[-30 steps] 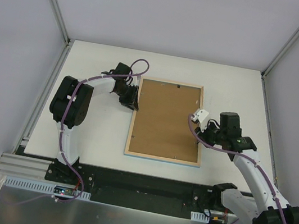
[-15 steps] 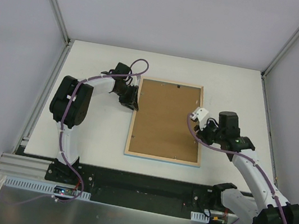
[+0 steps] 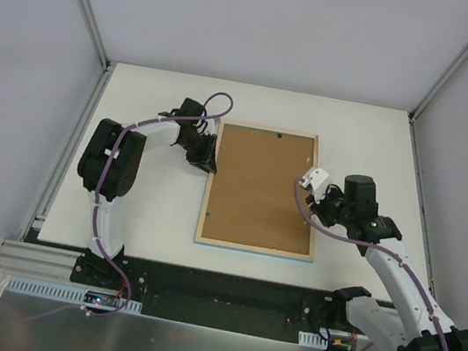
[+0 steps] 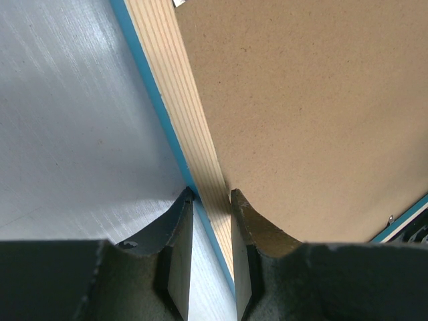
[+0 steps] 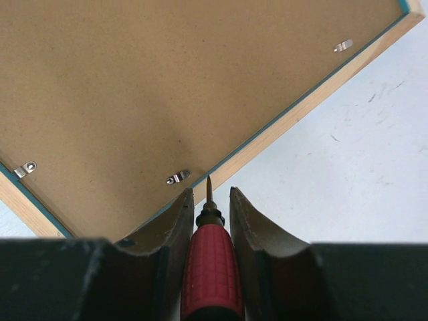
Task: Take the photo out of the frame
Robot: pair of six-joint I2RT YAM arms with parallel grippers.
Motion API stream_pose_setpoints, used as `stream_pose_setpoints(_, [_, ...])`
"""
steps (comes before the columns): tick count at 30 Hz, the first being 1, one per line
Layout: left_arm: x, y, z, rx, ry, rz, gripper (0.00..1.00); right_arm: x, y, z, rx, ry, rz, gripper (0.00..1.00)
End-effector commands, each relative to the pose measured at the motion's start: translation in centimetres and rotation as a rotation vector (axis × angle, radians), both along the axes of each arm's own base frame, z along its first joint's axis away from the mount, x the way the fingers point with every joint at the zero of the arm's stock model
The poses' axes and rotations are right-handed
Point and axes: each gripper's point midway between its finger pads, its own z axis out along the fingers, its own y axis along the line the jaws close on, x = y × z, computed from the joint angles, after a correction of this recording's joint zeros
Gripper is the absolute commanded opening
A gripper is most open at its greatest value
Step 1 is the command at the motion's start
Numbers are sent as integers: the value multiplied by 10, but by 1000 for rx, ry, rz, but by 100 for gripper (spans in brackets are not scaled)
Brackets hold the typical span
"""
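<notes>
I see the frame (image 3: 254, 247) lying face down at the middle of the tabletop (image 3: 140, 205), brown backing board (image 3: 259, 188) up, so the photo is hidden from me. My left gripper (image 4: 212, 200) is clamped on the frame's left wooden rail, toward its far corner. My right gripper (image 5: 211, 195) squeezes a red-handled screwdriver (image 5: 210, 261), its tip just beside a metal clip (image 5: 178, 177) on the right rail.

White links (image 3: 396, 274), black joints (image 3: 110, 160), purple cables (image 3: 221, 95) — gripper fingers (image 4: 155, 235) seemingly dark grey.
</notes>
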Motion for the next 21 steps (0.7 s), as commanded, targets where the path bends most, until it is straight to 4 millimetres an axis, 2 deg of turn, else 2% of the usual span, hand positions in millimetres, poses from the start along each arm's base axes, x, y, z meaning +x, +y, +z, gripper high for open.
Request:
stream_pose_setpoints(1, [-12, -1, 18, -39, -3, -58, 12, 10, 9, 46, 72, -88, 0, 1])
stream_pose_setpoints(7, [-6, 3, 46, -44, -100, -72, 37, 6, 31, 73, 197, -41, 39, 1])
stream_pose_setpoints(10, [-5, 5, 60, -49, -140, -82, 54, 4, 43, 88, 266, -22, 65, 1])
stream_pose_setpoints(14, [-4, 4, 82, -72, -205, -125, 67, 0, 60, 109, 365, 12, 96, 1])
stream_pose_setpoints(17, [-10, -8, 119, -166, -283, -224, 73, -1, 73, 126, 453, 30, 119, 1])
stream_pose_setpoints(21, [-33, -33, 180, -377, -392, -410, 83, 0, 97, 154, 614, 95, 164, 1])
